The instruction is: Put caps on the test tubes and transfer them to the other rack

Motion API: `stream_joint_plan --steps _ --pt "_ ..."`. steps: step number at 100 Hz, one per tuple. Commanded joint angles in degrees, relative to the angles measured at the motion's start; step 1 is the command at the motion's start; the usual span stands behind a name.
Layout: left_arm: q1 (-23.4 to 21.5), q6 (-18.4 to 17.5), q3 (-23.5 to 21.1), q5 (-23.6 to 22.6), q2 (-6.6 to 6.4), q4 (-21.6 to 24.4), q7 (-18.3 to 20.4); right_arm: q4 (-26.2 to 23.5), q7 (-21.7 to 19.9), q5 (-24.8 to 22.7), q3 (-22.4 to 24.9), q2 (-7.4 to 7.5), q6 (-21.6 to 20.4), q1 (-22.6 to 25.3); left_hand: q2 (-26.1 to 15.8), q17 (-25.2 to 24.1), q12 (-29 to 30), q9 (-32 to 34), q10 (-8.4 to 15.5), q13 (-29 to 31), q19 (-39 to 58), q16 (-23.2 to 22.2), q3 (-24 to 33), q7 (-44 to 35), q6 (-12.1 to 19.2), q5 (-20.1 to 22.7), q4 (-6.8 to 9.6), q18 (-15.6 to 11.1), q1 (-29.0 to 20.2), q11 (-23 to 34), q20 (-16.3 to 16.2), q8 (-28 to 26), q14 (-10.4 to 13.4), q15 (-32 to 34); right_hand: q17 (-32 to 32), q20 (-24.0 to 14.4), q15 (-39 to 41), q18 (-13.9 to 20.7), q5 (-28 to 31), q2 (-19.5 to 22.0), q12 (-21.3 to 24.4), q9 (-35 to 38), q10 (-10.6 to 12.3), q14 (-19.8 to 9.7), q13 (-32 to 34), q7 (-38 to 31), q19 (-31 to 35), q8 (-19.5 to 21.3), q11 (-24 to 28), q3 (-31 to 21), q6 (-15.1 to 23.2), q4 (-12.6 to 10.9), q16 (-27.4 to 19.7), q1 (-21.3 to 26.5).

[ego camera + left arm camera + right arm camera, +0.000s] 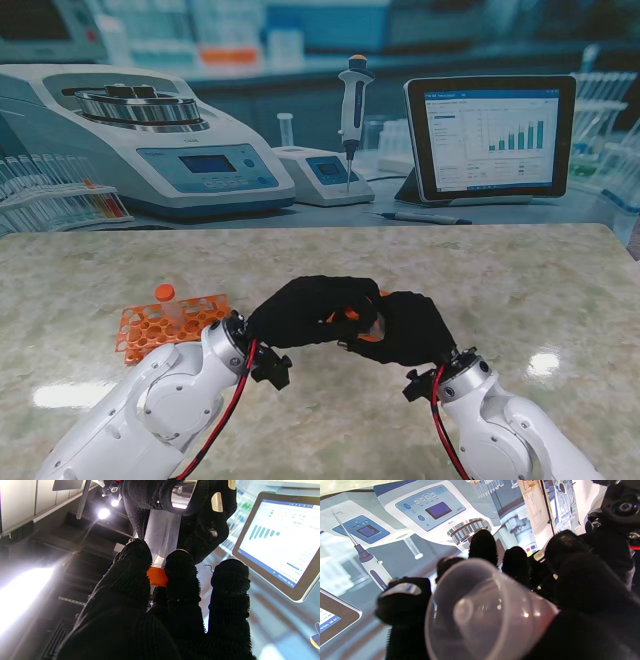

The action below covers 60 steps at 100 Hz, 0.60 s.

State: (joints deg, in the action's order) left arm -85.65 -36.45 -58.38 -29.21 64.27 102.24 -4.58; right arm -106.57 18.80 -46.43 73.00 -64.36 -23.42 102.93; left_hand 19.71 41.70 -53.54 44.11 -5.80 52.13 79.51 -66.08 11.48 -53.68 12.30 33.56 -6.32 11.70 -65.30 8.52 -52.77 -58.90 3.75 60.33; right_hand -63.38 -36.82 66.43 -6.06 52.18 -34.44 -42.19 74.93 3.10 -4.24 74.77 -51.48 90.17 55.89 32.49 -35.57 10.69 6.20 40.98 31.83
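My two black-gloved hands meet over the middle of the table. My left hand is shut on an orange cap, pinched between its fingertips. The cap sits at the mouth of a clear test tube, and I cannot tell how far it is screwed on. My right hand is shut around that tube; its rounded clear end fills the right wrist view. An orange rack lies on the table to the left, with one orange-capped tube standing in it. Bits of orange show under the hands; what they are stays hidden.
Beyond the table's far edge is a lab backdrop: a centrifuge, a pipette on its stand, a tablet showing charts and a pen. Marbled table top stretches to the right of the hands.
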Motion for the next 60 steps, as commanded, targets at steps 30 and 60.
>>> stream_joint_plan --steps 30,60 --pt "-0.35 -0.53 -0.94 0.24 -0.27 1.43 1.09 0.35 0.3 -0.8 -0.85 -0.1 0.74 -0.05 -11.79 1.44 -3.23 11.01 6.32 1.19 1.52 -1.15 19.94 -12.74 0.65 9.01 4.71 1.07 -8.67 28.85 -3.29 -5.69 2.24 -0.72 3.47 1.1 -18.5 -3.46 -4.61 -0.5 6.07 -5.35 -3.36 2.54 0.39 1.51 -7.57 -20.13 -8.23 -0.8 4.45 1.83 -3.77 2.23" --pt "-0.6 -1.03 -1.4 0.21 -0.38 2.09 1.39 0.97 0.92 -1.16 -1.16 -0.15 1.54 -0.51 -11.55 1.3 -3.31 11.39 6.37 1.35 0.9 -1.34 20.06 -12.55 0.66 9.62 4.68 1.54 -8.67 28.63 -3.42 -5.96 1.91 -1.04 8.02 0.17 -29.66 -4.26 -6.97 -0.17 9.1 -8.68 -4.02 4.1 -0.74 3.47 -10.57 -26.81 -11.61 -1.72 1.78 1.76 -4.09 2.33"
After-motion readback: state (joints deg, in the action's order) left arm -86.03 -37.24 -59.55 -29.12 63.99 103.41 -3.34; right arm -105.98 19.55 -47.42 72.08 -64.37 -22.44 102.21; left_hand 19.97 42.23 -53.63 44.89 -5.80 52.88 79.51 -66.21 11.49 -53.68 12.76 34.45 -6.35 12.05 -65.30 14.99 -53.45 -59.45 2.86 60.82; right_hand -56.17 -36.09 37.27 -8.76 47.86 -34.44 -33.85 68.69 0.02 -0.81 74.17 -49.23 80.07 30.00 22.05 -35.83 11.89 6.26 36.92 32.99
